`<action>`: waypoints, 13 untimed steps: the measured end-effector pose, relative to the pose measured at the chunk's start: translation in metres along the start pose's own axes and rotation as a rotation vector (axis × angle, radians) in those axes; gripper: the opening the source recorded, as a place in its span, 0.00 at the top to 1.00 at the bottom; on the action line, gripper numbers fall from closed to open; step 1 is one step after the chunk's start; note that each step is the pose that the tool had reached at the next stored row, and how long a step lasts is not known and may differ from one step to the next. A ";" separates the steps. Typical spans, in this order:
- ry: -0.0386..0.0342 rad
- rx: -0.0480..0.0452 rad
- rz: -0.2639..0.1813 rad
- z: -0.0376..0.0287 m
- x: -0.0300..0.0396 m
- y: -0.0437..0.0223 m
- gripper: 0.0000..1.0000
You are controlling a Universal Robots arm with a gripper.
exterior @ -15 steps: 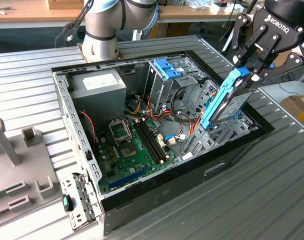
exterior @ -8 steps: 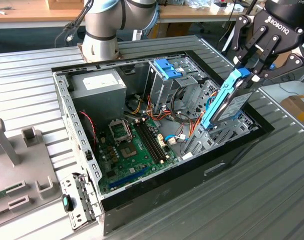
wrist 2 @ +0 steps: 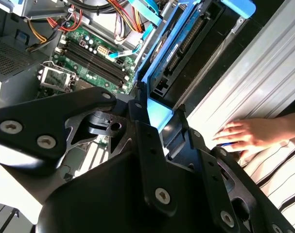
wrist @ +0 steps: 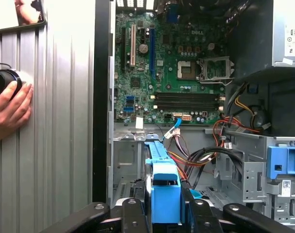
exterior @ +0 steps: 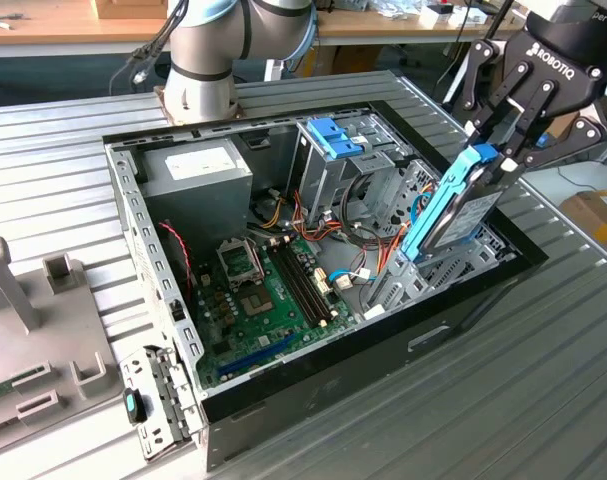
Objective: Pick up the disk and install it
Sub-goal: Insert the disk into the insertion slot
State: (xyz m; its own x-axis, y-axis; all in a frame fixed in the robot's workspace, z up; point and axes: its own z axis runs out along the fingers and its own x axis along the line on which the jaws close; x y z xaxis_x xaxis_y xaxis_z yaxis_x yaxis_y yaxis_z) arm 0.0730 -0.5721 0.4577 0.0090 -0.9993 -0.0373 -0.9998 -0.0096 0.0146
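**Disk gripped on end at the case's drive bay**

Tool (exterior: 500,158) fingers are clamped on the upper end of the disk (exterior: 453,210), pinching it at its bright blue end tab. In the exterior view the disk stands steeply tilted, with its blue rail facing the camera and its dark grey body behind. Its lower end is down among the grey bay brackets inside the open computer case (exterior: 383,340). Whether it is seated there cannot be told.

From the motherboard (exterior: 263,300), the disk lies toward two o'clock. The silver cage (exterior: 338,140) with its blue clips stands at about twelve o'clock. The power supply (exterior: 198,170) sits near eleven o'clock. The case lies on a ribbed metal surface (exterior: 543,380).

In the first wrist view, the blue tab of the disk (wrist: 164,187) rises between the black fingers of the tool (wrist: 165,213), with the green board beyond. In the second wrist view, the tool (wrist 2: 159,114) grips the near end of the disk (wrist 2: 181,56), which leans over the case's edge.

A person's hand (wrist 2: 249,136) rests flat on the ribbed surface outside the case. In the first wrist view that hand (wrist: 8,109) touches a dark round object (wrist: 1,80).
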 end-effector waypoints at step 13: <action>0.0000 0.0000 0.000 0.0242 0.0024 -0.0004 0.64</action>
State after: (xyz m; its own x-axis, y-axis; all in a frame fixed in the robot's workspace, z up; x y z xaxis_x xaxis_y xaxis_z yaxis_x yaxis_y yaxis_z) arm 0.0730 -0.5737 0.4334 0.0090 -0.9993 -0.0373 -0.9998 -0.0096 0.0146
